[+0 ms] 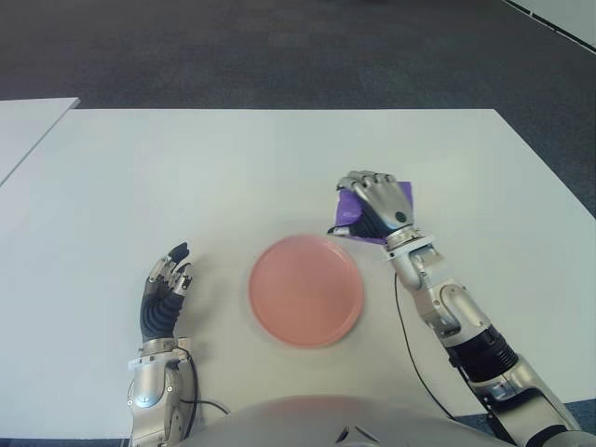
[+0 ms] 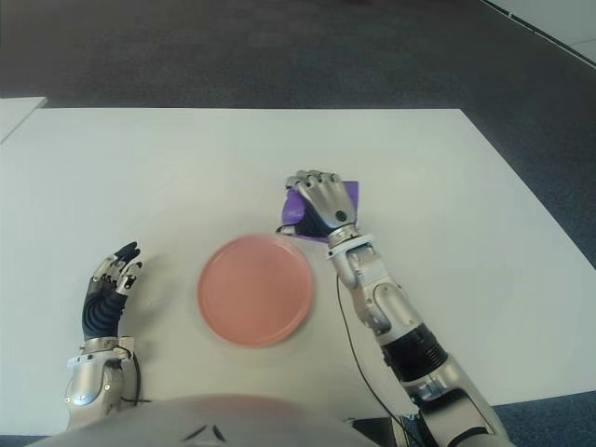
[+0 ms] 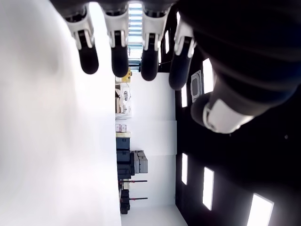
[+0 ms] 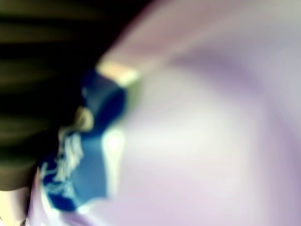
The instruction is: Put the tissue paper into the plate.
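A purple tissue paper pack (image 1: 345,208) lies on the white table (image 1: 214,177), just beyond the right rim of the pink plate (image 1: 305,291). My right hand (image 1: 374,197) covers most of the pack, fingers curled over its far edge and thumb at its near left side. The right wrist view is filled by the pack (image 4: 202,141), purple with a blue patch. The plate holds nothing. My left hand (image 1: 168,287) shows to the left of the plate, fingers (image 3: 120,56) stretched out and holding nothing.
The table's far edge meets dark carpet (image 1: 279,47). A second white table (image 1: 23,126) shows at the far left. A thin black cable (image 1: 410,349) runs along my right forearm.
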You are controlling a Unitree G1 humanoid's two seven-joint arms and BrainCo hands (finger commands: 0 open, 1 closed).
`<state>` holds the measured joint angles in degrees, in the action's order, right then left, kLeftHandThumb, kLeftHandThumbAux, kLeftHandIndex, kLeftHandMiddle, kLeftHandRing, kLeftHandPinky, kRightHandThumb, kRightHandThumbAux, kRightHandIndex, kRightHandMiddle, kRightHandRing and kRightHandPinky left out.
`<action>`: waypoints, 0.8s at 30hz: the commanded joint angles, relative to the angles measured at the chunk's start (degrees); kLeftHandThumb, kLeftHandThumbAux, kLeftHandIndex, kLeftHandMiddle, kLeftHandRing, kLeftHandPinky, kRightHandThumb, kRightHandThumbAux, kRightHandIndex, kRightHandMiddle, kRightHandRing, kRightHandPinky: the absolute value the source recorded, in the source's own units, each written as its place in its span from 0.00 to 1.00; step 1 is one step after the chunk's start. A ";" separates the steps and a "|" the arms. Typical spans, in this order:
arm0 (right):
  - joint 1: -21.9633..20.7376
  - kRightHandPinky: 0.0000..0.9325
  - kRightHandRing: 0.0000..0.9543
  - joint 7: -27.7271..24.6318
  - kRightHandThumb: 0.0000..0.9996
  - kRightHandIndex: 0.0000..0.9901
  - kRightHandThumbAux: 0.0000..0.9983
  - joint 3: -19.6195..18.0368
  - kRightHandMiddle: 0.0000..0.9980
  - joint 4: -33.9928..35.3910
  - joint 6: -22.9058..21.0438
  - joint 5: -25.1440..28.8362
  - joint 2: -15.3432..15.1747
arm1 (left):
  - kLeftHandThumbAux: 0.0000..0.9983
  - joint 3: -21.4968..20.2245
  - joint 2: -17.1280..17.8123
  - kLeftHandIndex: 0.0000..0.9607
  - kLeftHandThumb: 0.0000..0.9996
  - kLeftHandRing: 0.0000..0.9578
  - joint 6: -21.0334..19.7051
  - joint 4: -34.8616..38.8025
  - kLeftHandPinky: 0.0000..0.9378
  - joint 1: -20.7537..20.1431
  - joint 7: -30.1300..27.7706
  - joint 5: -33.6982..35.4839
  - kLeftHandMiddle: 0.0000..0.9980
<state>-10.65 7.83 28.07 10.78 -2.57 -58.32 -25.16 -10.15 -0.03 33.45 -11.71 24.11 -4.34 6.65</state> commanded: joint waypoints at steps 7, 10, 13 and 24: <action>-2.30 0.89 0.89 -1.26 0.86 0.41 0.67 3.13 0.55 -2.88 4.78 -1.23 3.67 | 0.62 1.31 -1.94 0.29 0.27 0.19 -2.69 -3.22 0.22 1.70 2.50 -2.81 0.20; -2.88 0.88 0.89 -1.14 0.86 0.41 0.67 4.34 0.54 -3.05 5.46 -1.91 5.08 | 0.62 1.43 -2.22 0.29 0.27 0.18 -2.70 -3.38 0.22 1.59 3.21 -3.41 0.20; -2.90 0.88 0.89 -2.22 0.86 0.41 0.67 5.67 0.54 -1.84 5.40 -3.24 6.38 | 0.62 1.57 -2.46 0.29 0.27 0.19 -3.04 -3.28 0.23 1.58 3.85 -3.92 0.20; -2.55 0.89 0.87 -8.03 0.86 0.42 0.67 8.64 0.55 1.67 7.14 -5.76 8.00 | 0.62 2.58 -3.15 0.26 0.27 0.18 -4.58 -1.78 0.21 2.07 6.27 -6.59 0.19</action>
<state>-12.93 1.43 36.02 12.12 3.40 -63.25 -16.80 -8.89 -1.57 32.64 -10.89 23.96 1.07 1.05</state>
